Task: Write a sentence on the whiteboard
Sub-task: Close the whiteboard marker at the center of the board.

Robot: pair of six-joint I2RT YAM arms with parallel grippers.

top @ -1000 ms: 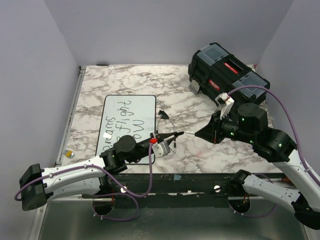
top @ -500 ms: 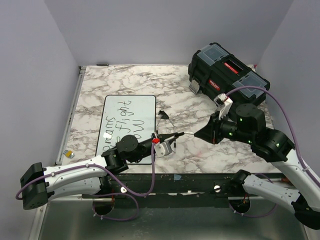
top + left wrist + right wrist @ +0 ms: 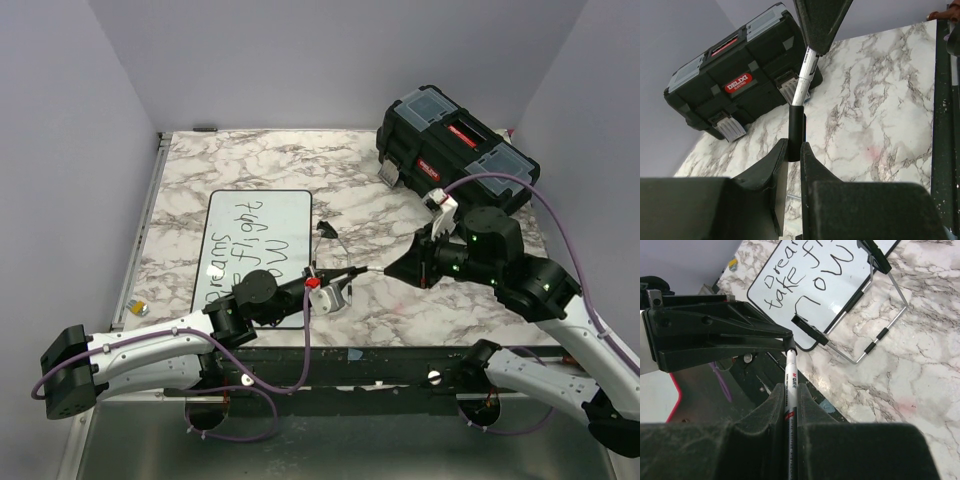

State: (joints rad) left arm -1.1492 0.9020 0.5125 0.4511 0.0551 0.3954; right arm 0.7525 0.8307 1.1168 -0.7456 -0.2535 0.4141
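Item: marker (image 3: 807, 70). R gripper (image 3: 789, 392) clamped on barrel, L gripper (image 3: 794, 150) pinching cap (image 3: 796, 125), right of whiteboard (image 3: 295, 205). Sentence (image 3: 245, 245) looks done (recapping, prob.). Next: you push the cap on straight.

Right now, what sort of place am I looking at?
Probably a robot test booth: left arm and right arm bolted to a marble-patterned table, lilac walls around, a whiteboard, a toolbox.

Your left arm (image 3: 150, 350) stretches low toward the right; your right arm (image 3: 545, 290) bends over leftward to meet it. Your left gripper (image 3: 357, 270) is clamped on the marker cap (image 3: 796, 125), your right gripper (image 3: 396, 268) on the barrel (image 3: 791, 382), tips facing, just apart.
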